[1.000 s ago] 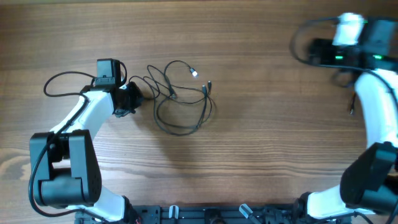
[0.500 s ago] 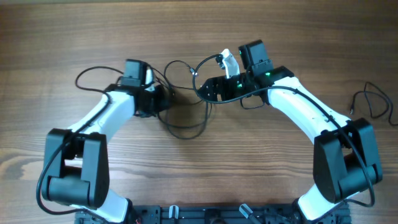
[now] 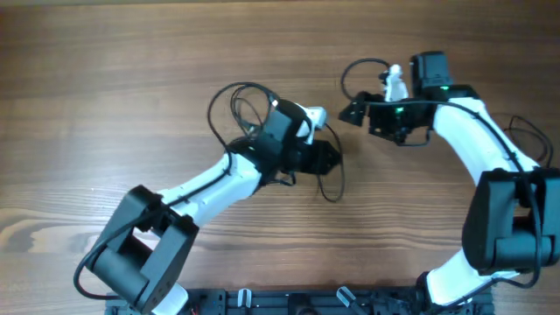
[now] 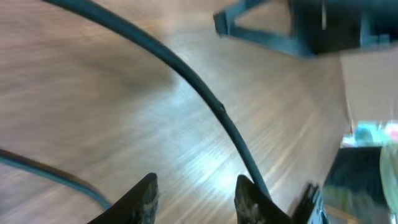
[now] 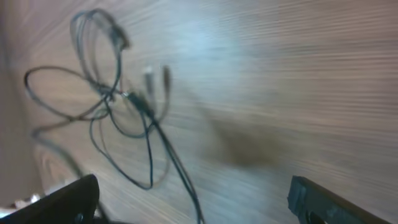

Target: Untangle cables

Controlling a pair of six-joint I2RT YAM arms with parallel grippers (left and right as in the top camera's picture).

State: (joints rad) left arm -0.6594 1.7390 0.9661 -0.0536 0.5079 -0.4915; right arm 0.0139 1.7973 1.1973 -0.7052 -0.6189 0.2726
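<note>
Overhead: on the wooden table (image 3: 96,96), the left arm (image 3: 210,184) lies diagonally from its base at lower left toward the centre. The cables (image 3: 238,109) lie as a bunch of thin black loops just above the arm's wrist and are partly hidden under it. One strand (image 3: 339,179) curves down onto the wood just right of the left gripper (image 3: 329,157). Left wrist view: the two fingers (image 4: 142,198) stand moderately apart with bare wood between them. A cord crosses diagonally and runs to the right-hand finger; the blur hides whether it touches. Nothing is pinched in the gap. The right gripper (image 3: 352,111) sits near the left one, up and to its right, pointing left and clear of it. Right wrist view: its fingers (image 5: 62,199) sit at the bottom corners, spread wide and empty. The loops and two small plugs (image 5: 155,76) lie ahead on the wood. Far right: a separate thin cord (image 3: 523,125) lies beside the right arm, well apart from the bunch.
</note>
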